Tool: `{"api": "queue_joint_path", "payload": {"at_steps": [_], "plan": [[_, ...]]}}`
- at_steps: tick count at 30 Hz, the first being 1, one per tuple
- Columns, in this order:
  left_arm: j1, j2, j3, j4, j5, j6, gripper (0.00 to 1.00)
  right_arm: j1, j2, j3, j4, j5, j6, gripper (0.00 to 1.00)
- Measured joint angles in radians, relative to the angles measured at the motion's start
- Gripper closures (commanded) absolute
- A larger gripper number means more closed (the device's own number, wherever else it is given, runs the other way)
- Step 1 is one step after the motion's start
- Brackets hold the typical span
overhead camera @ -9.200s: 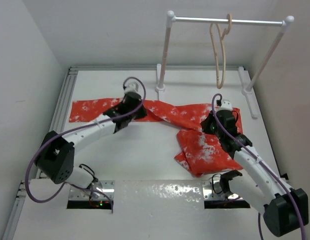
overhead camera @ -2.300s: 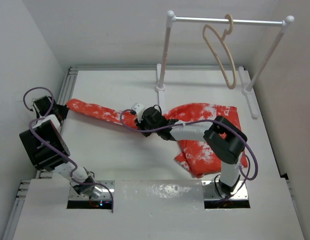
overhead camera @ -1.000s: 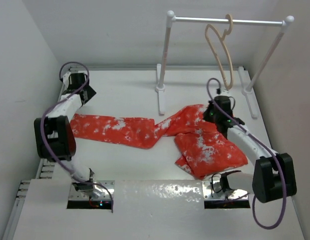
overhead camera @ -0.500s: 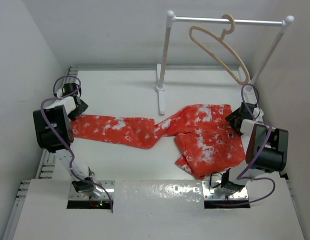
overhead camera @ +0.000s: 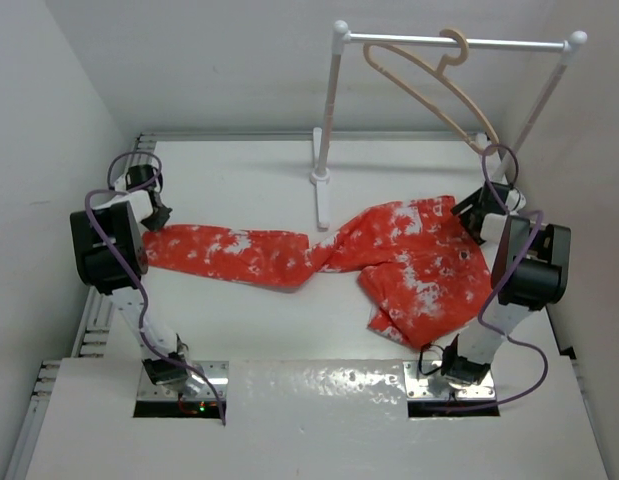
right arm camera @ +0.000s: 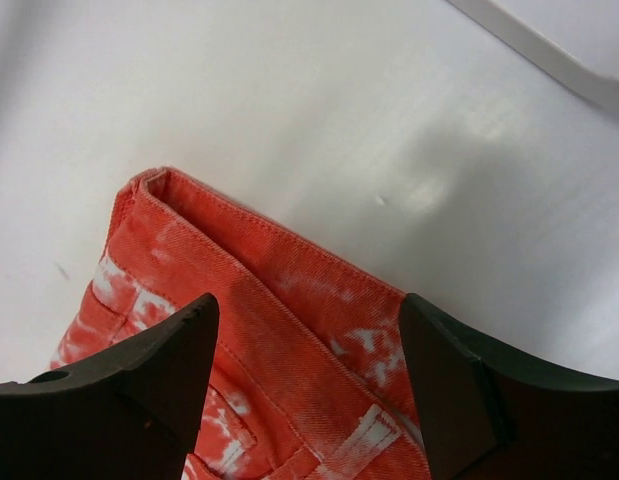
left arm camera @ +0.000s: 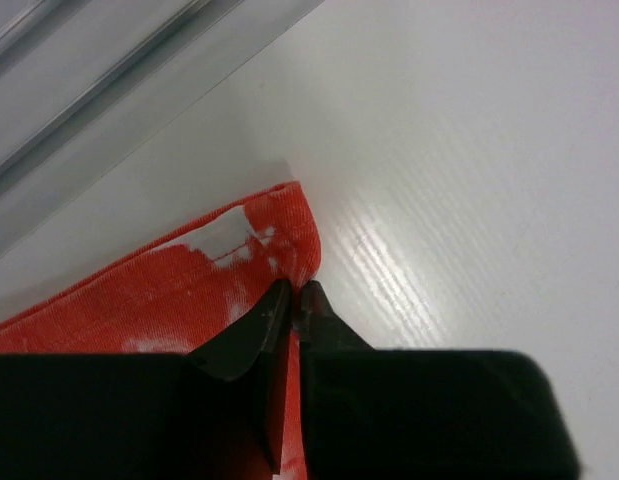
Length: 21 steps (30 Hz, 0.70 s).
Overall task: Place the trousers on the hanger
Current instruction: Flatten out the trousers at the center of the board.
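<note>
the trousers [overhead camera: 419,270] lie flat on the worktop [overhead camera: 249,190], the wide waist part bunched toward the right edge with its lowest fold reaching nearest the near edge, and one long leg stretched across to the left edge. a small dark button [overhead camera: 456,265] shows on the waist part. at the left edge the left end effector [overhead camera: 155,216] sits at the very end of that leg; in the left wrist view its fingers are pressed together on the hem corner of the trousers [left arm camera: 189,290], the left end effector [left arm camera: 294,300] pinching the red fabric right at the tip. at the right edge the right end effector [overhead camera: 471,214] is at the far right corner of the waist part; in the right wrist view its fingers stand wide apart, the right end effector [right arm camera: 307,310] straddling the waistband corner of the trousers [right arm camera: 289,290], which lies between them on the worktop. beyond the trousers, past the far edge, the hanger [overhead camera: 444,68] hangs tilted by its hook from the white rail [overhead camera: 509,44], well apart from the left end effector.
</note>
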Motion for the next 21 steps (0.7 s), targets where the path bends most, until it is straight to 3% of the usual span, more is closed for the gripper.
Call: {"api": "queue_joint_path", "payload": {"at_steps": [2,4,6,7,10,12,13,14,16,17,19,21], "plan": [[0.001,0.015,0.021,0.003,0.008,-0.002,1.00,-0.003,0.028,0.035,0.000,-0.026,-0.011,0.29],[0.001,0.037,0.049,0.006,0.014,-0.002,1.00,-0.005,0.037,0.037,0.019,-0.034,-0.016,0.36],[0.001,0.054,0.074,0.012,0.018,-0.005,1.00,-0.006,0.021,-0.001,0.060,-0.035,-0.019,0.51],[0.001,0.062,0.082,0.017,0.021,-0.006,1.00,-0.007,0.013,-0.019,0.065,-0.035,-0.018,0.72],[0.001,0.091,0.124,0.022,0.040,-0.024,1.00,-0.012,-0.003,-0.053,0.048,-0.042,0.004,0.94],[0.001,0.132,0.189,0.015,0.056,-0.032,1.00,-0.014,-0.031,-0.082,0.040,-0.043,0.018,0.88],[0.001,0.159,0.231,0.010,0.066,-0.034,1.00,-0.013,-0.058,-0.106,0.031,-0.042,0.022,0.79],[0.001,0.188,0.279,0.002,0.077,-0.034,1.00,-0.012,-0.094,-0.131,0.017,-0.039,0.023,0.55],[0.001,0.225,0.344,0.001,0.109,-0.035,0.90,-0.012,-0.180,-0.167,-0.030,-0.029,0.017,0.38],[0.000,0.228,0.354,0.009,0.127,-0.040,0.72,-0.011,-0.227,-0.175,-0.053,-0.026,0.009,0.33],[-0.009,0.220,0.355,0.017,0.164,-0.048,0.55,-0.002,-0.331,-0.176,-0.080,-0.026,-0.005,0.33],[-0.023,0.209,0.355,0.021,0.183,-0.057,0.44,0.024,-0.427,-0.173,-0.098,-0.026,-0.029,0.34]]}}
